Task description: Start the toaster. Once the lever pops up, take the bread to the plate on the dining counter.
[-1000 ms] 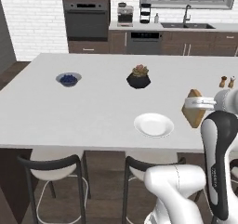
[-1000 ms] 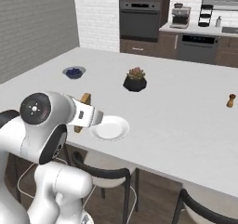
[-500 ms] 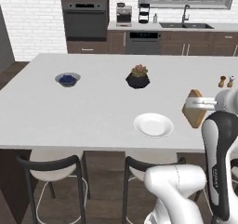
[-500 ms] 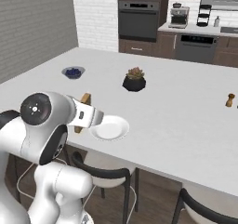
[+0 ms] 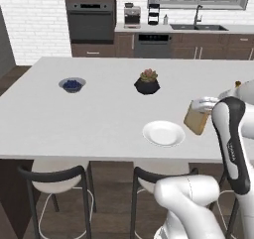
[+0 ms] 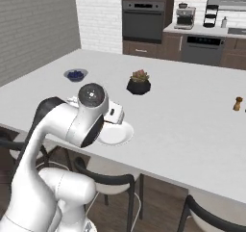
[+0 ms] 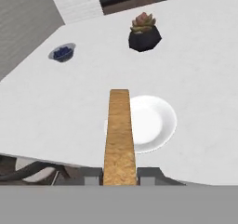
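The gripper (image 7: 120,175) has its jaws clamped on the bread (image 5: 197,118) — the slice is pinched edge-on between the fingertips, up in the air and clear of the counter (image 5: 99,109). In the hand view it points right across the plate (image 7: 151,121), which sits near the front edge. Judging by this, the toasting and pickup are done — what's left is lowering the slice onto the plate and letting go. A bowl of berries (image 5: 72,85) and a potted plant (image 5: 147,81) sit farther back, well apart.
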